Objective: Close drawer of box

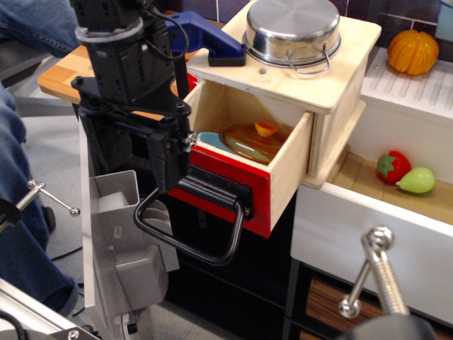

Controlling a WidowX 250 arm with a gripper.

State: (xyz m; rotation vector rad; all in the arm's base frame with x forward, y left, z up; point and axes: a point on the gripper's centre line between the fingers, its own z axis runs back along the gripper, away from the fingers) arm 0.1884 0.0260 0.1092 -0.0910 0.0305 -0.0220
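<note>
The plywood box stands on the dark cabinet with a steel pot on its flat top. Its drawer is pulled well out toward the front left. The drawer's red front panel carries a black bar handle with a large black loop hanging below. An orange lid lies inside the drawer. My black gripper is at the left end of the red front, touching or nearly touching it. Its jaws are in view, pointing down.
A wide white sink is at the right with a toy strawberry and a green fruit in it. An orange pumpkin sits at the back right. A blue tool lies left of the pot. A person's legs are at the left.
</note>
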